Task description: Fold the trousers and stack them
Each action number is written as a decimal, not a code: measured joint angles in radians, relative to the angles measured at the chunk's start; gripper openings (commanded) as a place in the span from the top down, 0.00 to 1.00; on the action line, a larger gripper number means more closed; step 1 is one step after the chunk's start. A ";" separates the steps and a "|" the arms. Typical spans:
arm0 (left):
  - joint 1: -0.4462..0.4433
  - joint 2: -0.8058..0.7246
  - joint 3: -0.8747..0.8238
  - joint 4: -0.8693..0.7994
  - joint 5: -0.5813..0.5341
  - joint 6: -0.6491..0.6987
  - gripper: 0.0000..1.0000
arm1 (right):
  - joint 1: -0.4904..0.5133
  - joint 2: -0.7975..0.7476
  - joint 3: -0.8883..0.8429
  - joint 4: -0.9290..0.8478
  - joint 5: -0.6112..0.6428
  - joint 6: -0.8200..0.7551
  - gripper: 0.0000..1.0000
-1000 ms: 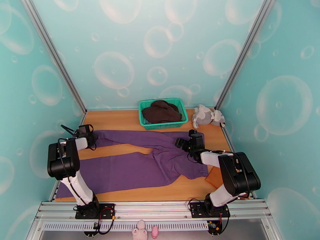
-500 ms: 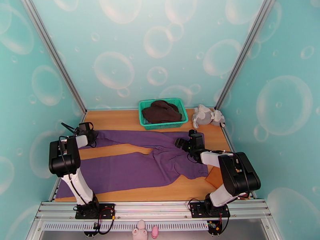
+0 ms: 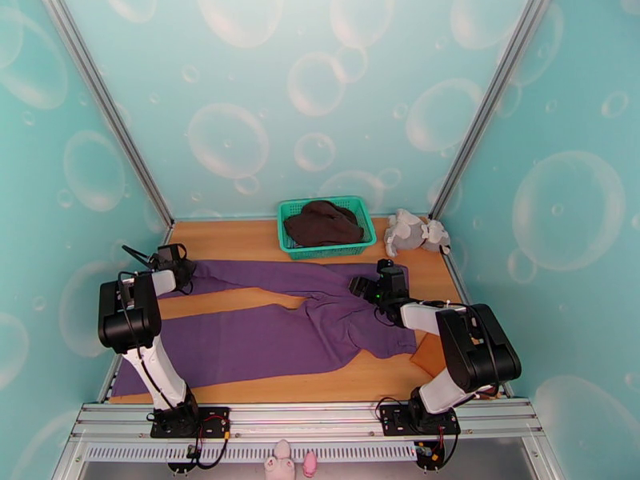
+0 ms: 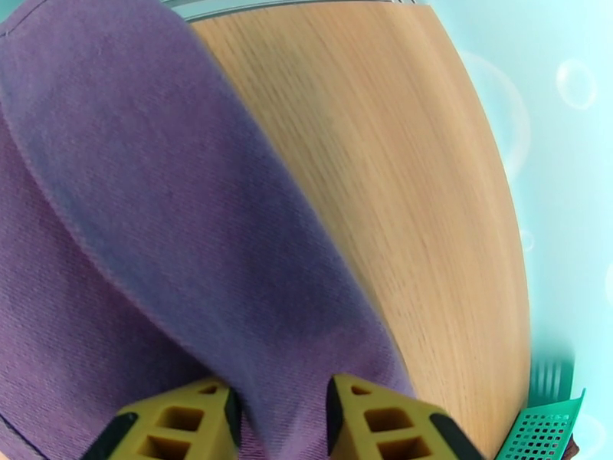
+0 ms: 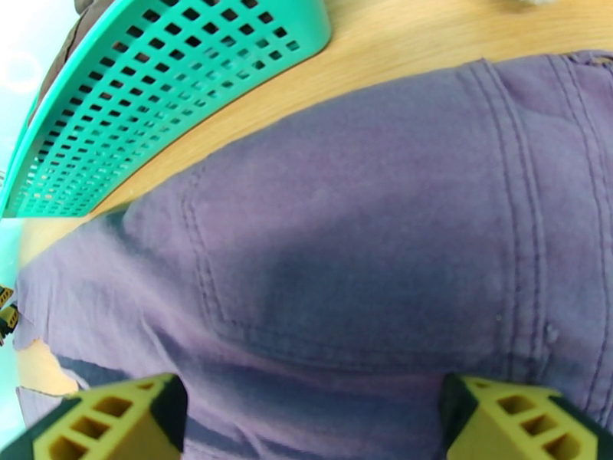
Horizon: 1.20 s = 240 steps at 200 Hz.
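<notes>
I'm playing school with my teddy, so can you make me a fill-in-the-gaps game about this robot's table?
The trousers spread on the table are ____ in colour.
The green basket holds a dark ____ garment.
The left pincer is not yet pinching the trousers, while the right pincer stands wide ____.
The grey plush toy sits to the ____ of the basket.
Missing words: purple, brown, open, right.

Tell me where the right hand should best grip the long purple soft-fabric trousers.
Likely the waist edge at the right end of the purple trousers, from above: they lie flat on the wooden table, so only an edge can be pinched.
</notes>
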 measured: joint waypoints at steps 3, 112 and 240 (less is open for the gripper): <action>0.000 0.000 -0.003 0.000 0.003 -0.002 0.65 | 0.000 0.000 0.000 0.000 0.000 0.000 0.08; -0.006 0.025 0.008 0.006 0.011 -0.007 1.00 | 0.002 0.001 0.002 -0.003 0.003 -0.003 0.09; 0.027 -0.100 0.372 -0.196 0.137 0.128 1.00 | -0.007 0.001 0.002 0.003 -0.016 -0.002 0.09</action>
